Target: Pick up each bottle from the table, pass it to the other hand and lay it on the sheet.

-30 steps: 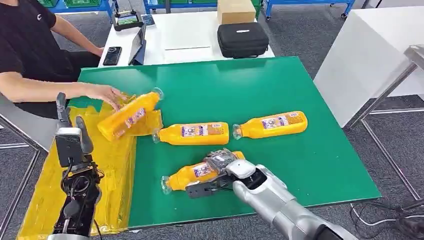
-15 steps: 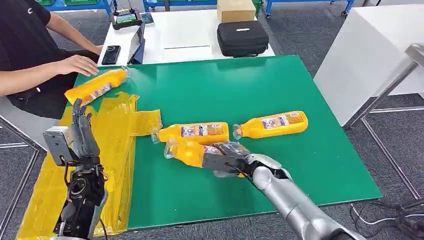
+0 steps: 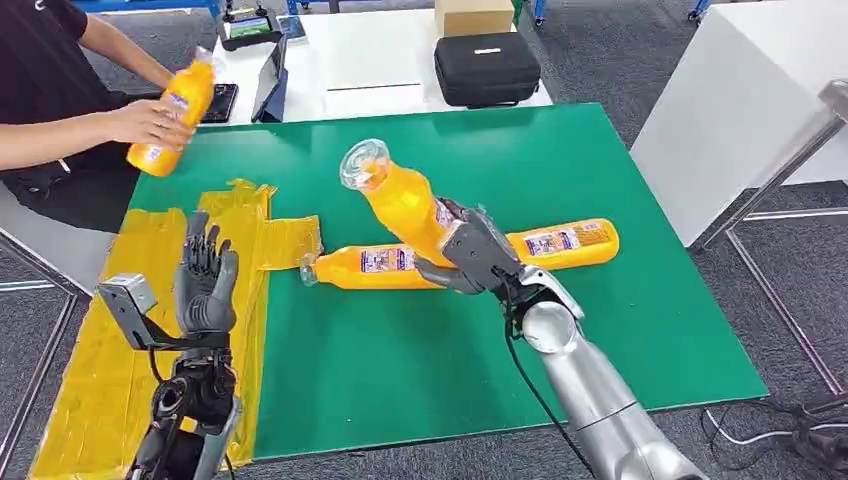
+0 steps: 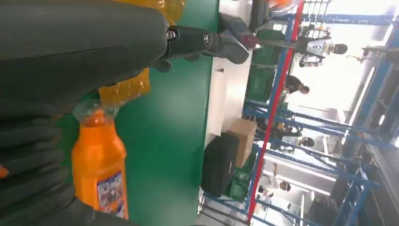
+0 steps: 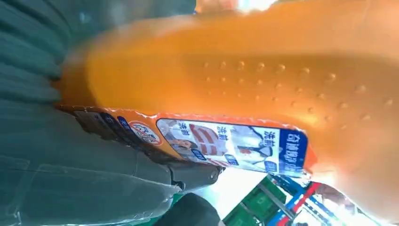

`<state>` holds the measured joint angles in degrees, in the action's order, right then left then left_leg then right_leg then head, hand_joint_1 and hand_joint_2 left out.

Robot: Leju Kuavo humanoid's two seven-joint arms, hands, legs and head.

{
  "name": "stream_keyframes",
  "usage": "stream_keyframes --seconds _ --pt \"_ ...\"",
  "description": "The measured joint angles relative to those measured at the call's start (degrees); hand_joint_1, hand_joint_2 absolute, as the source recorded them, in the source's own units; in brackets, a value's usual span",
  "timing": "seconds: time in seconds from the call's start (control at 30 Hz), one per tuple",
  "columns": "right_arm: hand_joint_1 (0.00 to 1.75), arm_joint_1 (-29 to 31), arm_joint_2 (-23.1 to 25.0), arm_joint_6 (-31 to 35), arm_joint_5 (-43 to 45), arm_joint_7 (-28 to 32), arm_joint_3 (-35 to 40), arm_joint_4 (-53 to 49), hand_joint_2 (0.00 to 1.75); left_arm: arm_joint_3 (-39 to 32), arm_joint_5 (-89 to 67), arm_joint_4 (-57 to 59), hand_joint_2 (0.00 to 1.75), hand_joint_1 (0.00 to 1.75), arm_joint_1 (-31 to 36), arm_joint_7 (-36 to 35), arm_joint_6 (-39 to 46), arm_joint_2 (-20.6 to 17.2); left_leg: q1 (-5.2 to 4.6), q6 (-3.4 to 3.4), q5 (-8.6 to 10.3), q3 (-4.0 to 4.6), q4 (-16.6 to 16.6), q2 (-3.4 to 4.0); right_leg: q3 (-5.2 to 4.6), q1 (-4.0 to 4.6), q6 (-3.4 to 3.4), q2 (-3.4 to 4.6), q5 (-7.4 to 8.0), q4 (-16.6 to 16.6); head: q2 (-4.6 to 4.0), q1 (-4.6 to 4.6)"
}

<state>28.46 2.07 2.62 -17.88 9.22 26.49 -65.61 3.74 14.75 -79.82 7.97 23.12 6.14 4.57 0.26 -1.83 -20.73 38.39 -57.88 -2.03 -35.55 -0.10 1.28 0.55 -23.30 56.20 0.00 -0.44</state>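
My right hand (image 3: 472, 252) grips an orange bottle (image 3: 398, 198) by its lower body and holds it tilted above the green table (image 3: 400, 350), clear cap end up and toward the left. The right wrist view is close on this bottle (image 5: 263, 80) and its label. Two more orange bottles lie on the table: one (image 3: 385, 266) just below the raised one, another (image 3: 565, 242) to its right. My left hand (image 3: 205, 280) is raised over the yellow sheet (image 3: 90, 380), fingers spread, holding nothing. The left wrist view looks past the fingers to a lying bottle (image 4: 99, 165).
A person at the far left holds a fourth orange bottle (image 3: 172, 115) above the table's corner. Behind the green table stands a white table (image 3: 370, 60) with a black case (image 3: 487, 70), a cardboard box (image 3: 470, 15), a tablet and a phone. A white counter (image 3: 740, 90) is at right.
My right hand has lifted its bottle off the table and swung the cap end up. My left hand came down a little and stayed open. The person took a bottle off the sheet and raised it.
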Motion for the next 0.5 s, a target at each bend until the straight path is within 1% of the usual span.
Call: stream_keyframes --seconds 0.1,0.2,0.27,0.4,0.5 --pt "1.75 0.0 0.4 0.9 -0.1 0.0 -0.3 0.0 1.75 1.0 0.3 -0.3 1.75 0.0 0.0 0.0 0.2 0.2 -0.01 -0.01 0.01 0.04 0.0 -0.03 -0.01 0.0 0.0 -0.01 0.0 0.0 0.0 0.0" --pt "1.75 1.1 1.8 3.8 -1.7 -0.2 -0.3 0.6 1.75 2.5 0.0 -1.0 1.75 0.0 0.0 0.3 1.1 0.3 -0.01 -0.01 0.01 0.13 0.0 -0.01 -0.11 -0.01 0.02 0.0 0.02 0.0 0.0 -0.02" --pt "1.75 3.1 3.7 5.3 -3.1 -1.0 -0.2 2.7 1.75 4.1 -0.4 -1.7 1.75 0.0 0.1 0.3 2.1 0.8 -0.01 -0.01 0.02 0.13 0.0 0.07 -0.14 0.0 0.01 0.02 0.03 0.0 0.0 0.0" --pt "1.75 8.2 8.3 6.3 -5.5 -2.1 0.9 10.0 1.75 6.9 -0.6 -2.2 1.75 0.0 1.1 0.2 2.9 1.5 0.0 0.02 0.07 0.14 0.0 0.1 -0.16 0.01 0.01 0.01 0.03 0.0 0.0 -0.02" --pt "1.75 10.8 11.5 6.3 -7.1 -2.6 2.2 14.9 1.75 8.2 -0.4 -2.2 1.75 0.0 2.0 0.2 3.1 1.6 0.04 0.03 0.08 0.14 0.0 0.09 -0.18 0.03 0.0 0.01 0.03 0.0 0.0 -0.02"
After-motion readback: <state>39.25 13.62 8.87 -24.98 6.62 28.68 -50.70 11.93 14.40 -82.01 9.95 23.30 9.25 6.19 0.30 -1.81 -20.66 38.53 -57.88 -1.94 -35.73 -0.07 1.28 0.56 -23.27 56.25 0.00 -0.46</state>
